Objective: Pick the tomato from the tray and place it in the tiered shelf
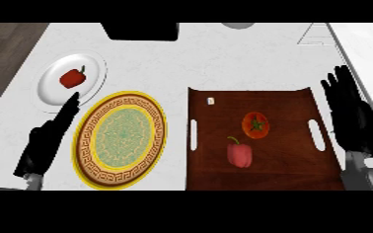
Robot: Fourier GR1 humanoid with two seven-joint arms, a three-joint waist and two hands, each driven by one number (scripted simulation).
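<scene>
Sitting left of the black right hand [350, 113]: round red tomato [256, 125] on the dark brown wooden tray [284, 103], red bell pepper [240, 154] close by. Spreading straight fingers, gripping nothing.

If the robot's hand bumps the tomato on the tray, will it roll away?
Probably a little: the tomato looks round, and the tray is flat, so it may roll. Its skin looks smooth, so it might be slippery. The pepper near it could stop it.
</scene>
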